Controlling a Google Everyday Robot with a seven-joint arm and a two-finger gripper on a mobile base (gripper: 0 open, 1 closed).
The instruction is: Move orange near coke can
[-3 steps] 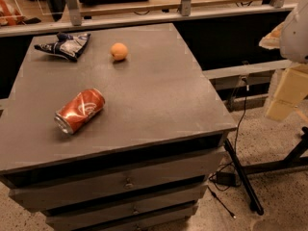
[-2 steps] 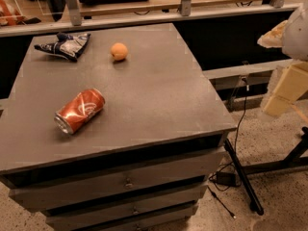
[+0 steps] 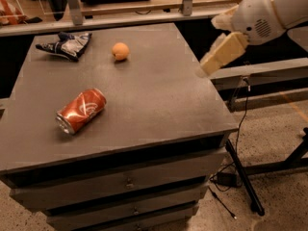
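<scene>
Gripper (image 3: 209, 46): at the right, above the table's far right edge, well apart from both task things; jaws parted, empty.
Fingers (image 3: 224, 53): cream, pointing down and left.
Orange (image 3: 120, 51): on the dark tabletop (image 3: 159, 105) toward the back, resting free.
Coke can (image 3: 81, 111): on its side, front left, well apart from the orange.
Foil bag (image 3: 67, 44): crumpled, back left corner, near the orange.
Drawers (image 3: 127, 182): stacked under the top.
</scene>
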